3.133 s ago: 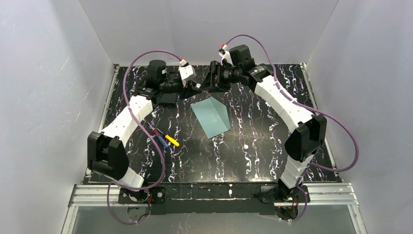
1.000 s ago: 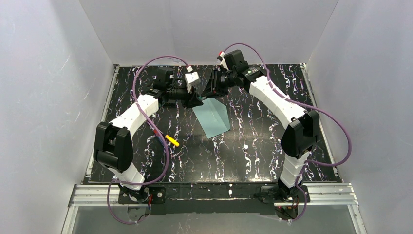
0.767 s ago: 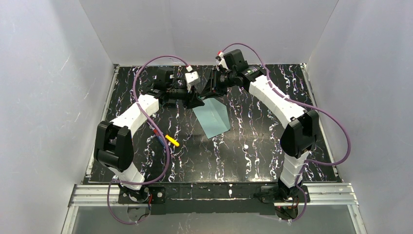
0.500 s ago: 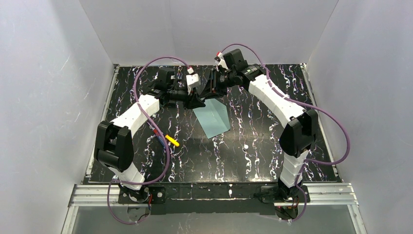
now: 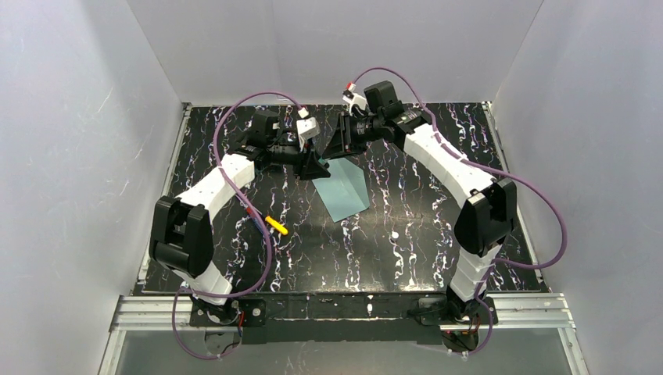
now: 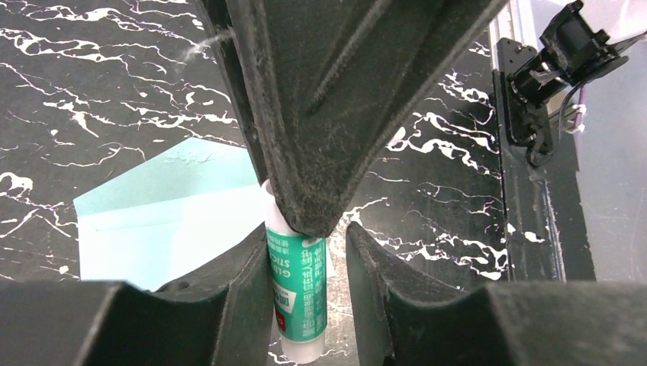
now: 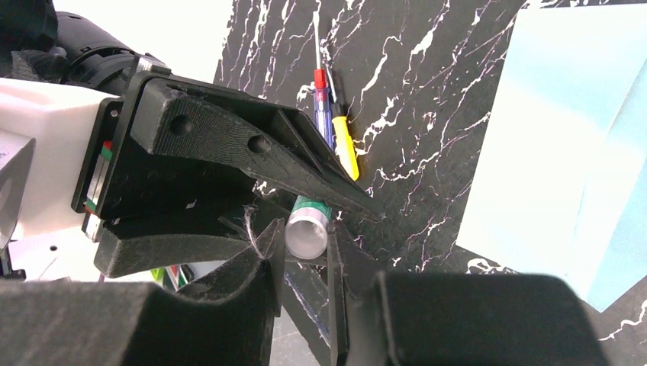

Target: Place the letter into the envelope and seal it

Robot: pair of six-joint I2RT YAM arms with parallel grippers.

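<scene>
The teal envelope (image 5: 344, 190) lies flat at the back middle of the black marbled table, and shows in the left wrist view (image 6: 152, 221) and the right wrist view (image 7: 564, 137). The letter shows in no view. Both grippers meet just behind the envelope around a green glue stick (image 6: 299, 290). My right gripper (image 5: 338, 148) is shut on the stick's near white end (image 7: 307, 235). My left gripper (image 5: 317, 168) is around the stick's body: the stick touches one finger, and table shows in the gap to the other. In the top view a bit of the stick shows between the grippers.
Small tools with red, blue and yellow handles (image 5: 266, 223) lie left of the envelope, and show in the right wrist view (image 7: 336, 130). White walls enclose the table on three sides. A metal rail (image 5: 336, 308) runs along the near edge by the arm bases.
My left gripper has turned at the wrist and moved down, toward the envelope's back edge. The right gripper has stayed against it, shifting slightly. The envelope has not moved.
</scene>
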